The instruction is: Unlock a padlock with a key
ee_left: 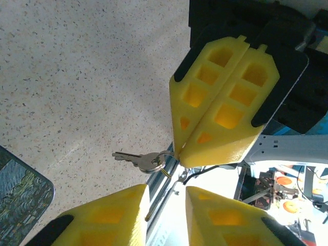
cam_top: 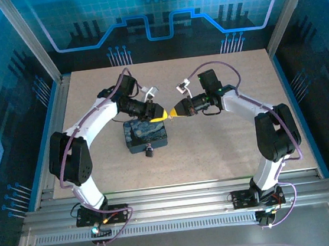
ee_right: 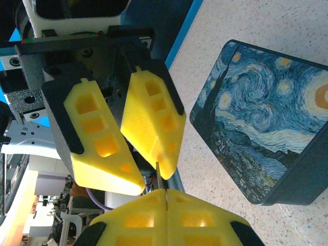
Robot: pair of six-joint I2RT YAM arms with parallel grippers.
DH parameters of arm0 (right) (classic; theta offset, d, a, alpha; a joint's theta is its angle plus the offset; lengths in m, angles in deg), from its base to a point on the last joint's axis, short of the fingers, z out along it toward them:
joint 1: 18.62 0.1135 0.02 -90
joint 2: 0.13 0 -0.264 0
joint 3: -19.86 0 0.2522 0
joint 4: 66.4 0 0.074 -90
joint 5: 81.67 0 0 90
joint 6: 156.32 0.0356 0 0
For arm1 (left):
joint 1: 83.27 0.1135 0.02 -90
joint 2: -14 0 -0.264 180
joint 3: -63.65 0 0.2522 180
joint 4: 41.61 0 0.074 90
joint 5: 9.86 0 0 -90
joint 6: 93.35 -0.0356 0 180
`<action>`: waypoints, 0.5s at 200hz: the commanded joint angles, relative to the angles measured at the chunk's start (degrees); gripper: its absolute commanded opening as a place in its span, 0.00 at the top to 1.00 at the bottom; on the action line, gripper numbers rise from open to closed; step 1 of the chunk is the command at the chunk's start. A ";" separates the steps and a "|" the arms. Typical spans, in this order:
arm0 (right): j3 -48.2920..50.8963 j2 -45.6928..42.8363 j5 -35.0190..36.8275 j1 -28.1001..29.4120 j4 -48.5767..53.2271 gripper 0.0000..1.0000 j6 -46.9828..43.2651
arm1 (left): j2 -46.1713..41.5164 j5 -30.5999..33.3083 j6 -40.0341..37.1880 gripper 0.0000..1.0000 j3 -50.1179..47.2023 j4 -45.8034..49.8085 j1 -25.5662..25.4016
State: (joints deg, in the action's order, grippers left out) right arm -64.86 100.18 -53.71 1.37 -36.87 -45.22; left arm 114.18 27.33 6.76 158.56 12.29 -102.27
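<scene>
**Key held up for a handover beside the box**

Starting at the landmark, the dark blue swirl-patterned rectangular box (cam_top: 146, 134). Tight against its near side, perhaps touching, too small to tell: the tiny dark grey metal padlock (cam_top: 149, 152), lying on the pale speckled table (cam_top: 226, 145), probably waiting on the regrip above.

Up over the box's far right corner now, to the left gripper (cam_top: 162, 116). Yellow jaws apart, nothing between them, squared up nose to nose as if to take over.

Just beyond those tips, the slim silver-grey metal key (ee_left: 137, 158), held clear of the table with its blade sticking free, likely to offer a clean hold.

Right again, further from the box, to the right gripper (ee_left: 178, 154), clamped shut on the key at its ring end.

Flat-on from the left wrist, blade and ring plain. Edge-on from the right wrist, the key (ee_right: 158, 171) a mere sliver above closed tips.
</scene>
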 commanded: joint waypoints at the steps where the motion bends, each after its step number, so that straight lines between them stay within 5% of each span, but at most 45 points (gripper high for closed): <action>1: -1.63 1.02 -0.50 1.06 -1.01 1.00 0.54 | -0.62 -3.65 -1.17 0.78 -0.79 -0.96 0.11; 58: -1.63 1.29 -0.10 1.30 -1.09 1.00 0.73 | -0.65 -5.01 -0.86 1.00 -1.59 -1.87 0.38; 77: -1.42 1.13 -0.36 0.81 -1.17 1.00 1.17 | -0.88 -5.74 -0.25 1.00 -1.96 -2.77 0.79; 100: 0.60 0.21 -0.58 -1.33 -2.04 0.85 2.32 | -1.38 -6.71 0.91 1.00 -2.56 -4.35 1.59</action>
State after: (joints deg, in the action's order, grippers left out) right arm -64.94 100.83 -53.25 1.42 -37.30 -44.38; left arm 114.18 24.09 7.13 156.94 10.74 -101.18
